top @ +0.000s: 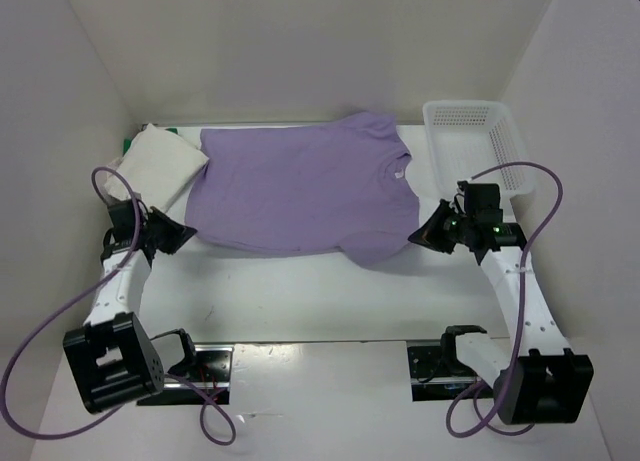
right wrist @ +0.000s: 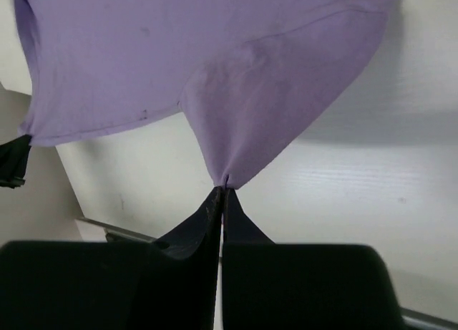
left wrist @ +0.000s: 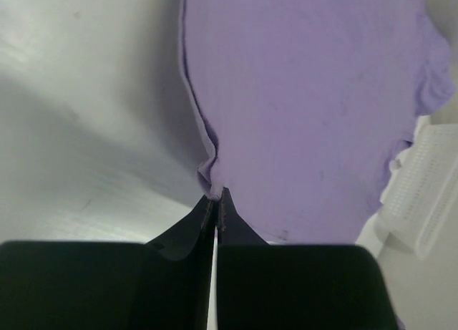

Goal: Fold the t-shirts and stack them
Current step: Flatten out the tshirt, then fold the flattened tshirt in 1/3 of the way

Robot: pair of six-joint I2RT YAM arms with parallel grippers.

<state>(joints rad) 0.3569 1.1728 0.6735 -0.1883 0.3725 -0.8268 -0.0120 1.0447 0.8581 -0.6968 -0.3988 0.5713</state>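
**Item, left to right.**

- Folded white t-shirt (top: 160,166): far-left corner of the table, lying on a slant. A sliver of green cloth (top: 132,141) shows at its far edge (too little visible to tell its shape).
- Left gripper (top: 188,237): fingers pinched together on the near-left corner of the lavender t-shirt. The left wrist view shows the hem edge puckered where it enters the fingertips (left wrist: 209,210).
- Lavender t-shirt (top: 300,186): centre of the table, spread flat and broad. Its long axis runs left to right, with the hem at the left and the neck opening at the right, toward the basket. One sleeve points to the far wall and the other to the near right.
- Right gripper (top: 417,233): fingers closed on the tip of the near sleeve. The right wrist view shows the cloth drawn to a point at the fingertips (right wrist: 215,201).
- White perforated plastic basket (top: 470,131): far-right corner, just beside the shirt's neck end.
- Surface: white table (top: 300,291), smooth and slightly glossy.
- Surroundings: plain white walls (top: 300,41) enclose it on three sides.
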